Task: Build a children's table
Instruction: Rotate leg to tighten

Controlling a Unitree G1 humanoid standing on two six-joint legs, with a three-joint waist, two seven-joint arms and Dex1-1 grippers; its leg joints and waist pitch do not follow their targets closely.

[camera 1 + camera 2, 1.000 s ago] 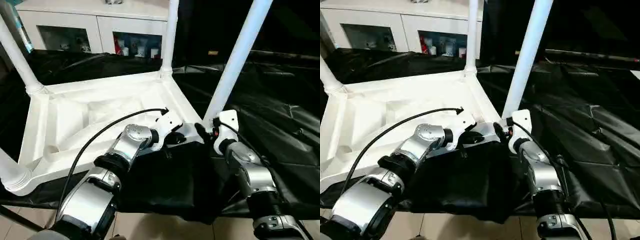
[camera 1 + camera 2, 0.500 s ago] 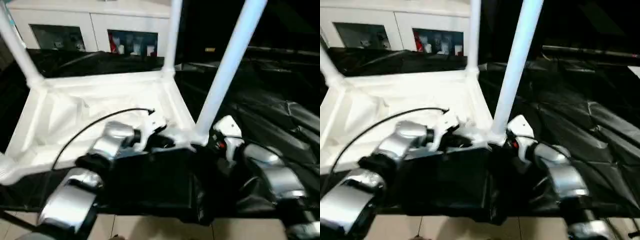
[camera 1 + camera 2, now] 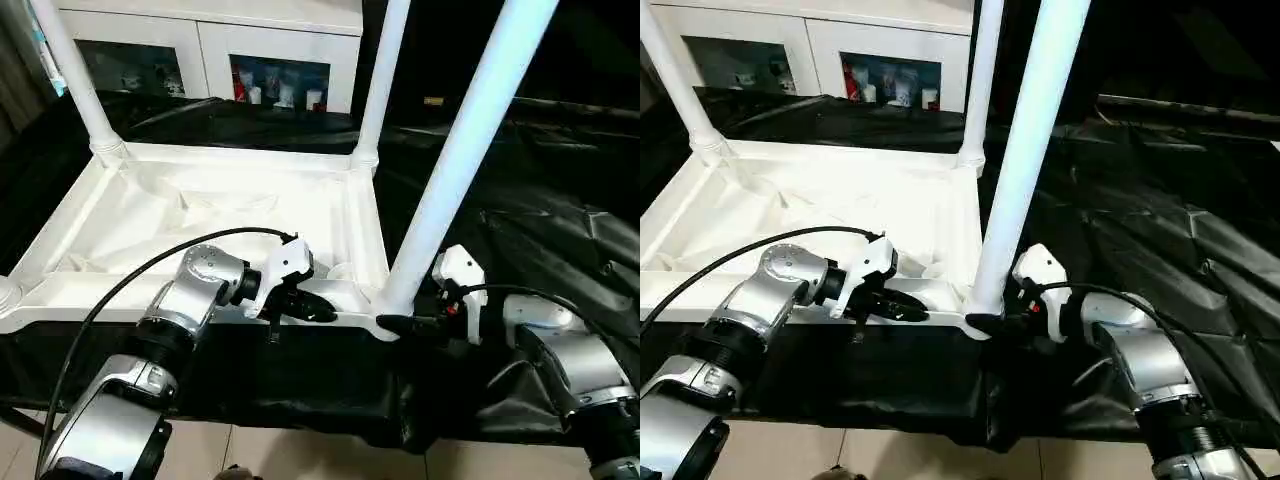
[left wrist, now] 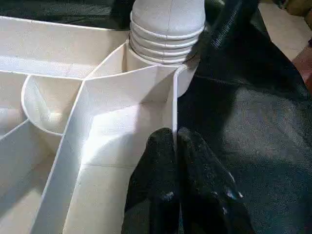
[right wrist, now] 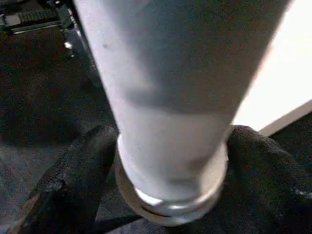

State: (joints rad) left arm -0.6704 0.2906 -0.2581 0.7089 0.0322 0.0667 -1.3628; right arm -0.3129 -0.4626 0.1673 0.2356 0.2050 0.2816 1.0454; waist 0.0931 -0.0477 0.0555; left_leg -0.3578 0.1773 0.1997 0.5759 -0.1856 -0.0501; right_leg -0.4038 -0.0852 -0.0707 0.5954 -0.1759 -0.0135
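Observation:
The children's table lies upside down: its white tabletop [image 3: 150, 215] rests ribbed side up on black cloth. Four legs stand in corner sockets: the near right leg [image 3: 470, 130], the far right leg [image 3: 382, 70], the far left leg [image 3: 75, 75] and the near left leg, mostly out of view. My left gripper [image 3: 320, 312] is shut on the tabletop's thin near rim wall [image 4: 174, 97], a little left of the near right socket. My right gripper [image 3: 392, 322] reaches in low from the right. It stands open, with its fingers [image 5: 73, 175] on either side of that leg's flared base [image 5: 170, 195], close against it.
A white glass-door cabinet [image 3: 200, 40] stands behind the work. Crumpled black cloth [image 3: 540, 170] covers the surface to the right and hangs over the front edge, with tiled floor [image 3: 300, 455] below. A black cable [image 3: 150, 275] arcs over my left forearm.
The table has turned clockwise. My right forearm has dropped lower and out to the right, its gripper staying at the leg's base. The left gripper keeps its hold on the rim.

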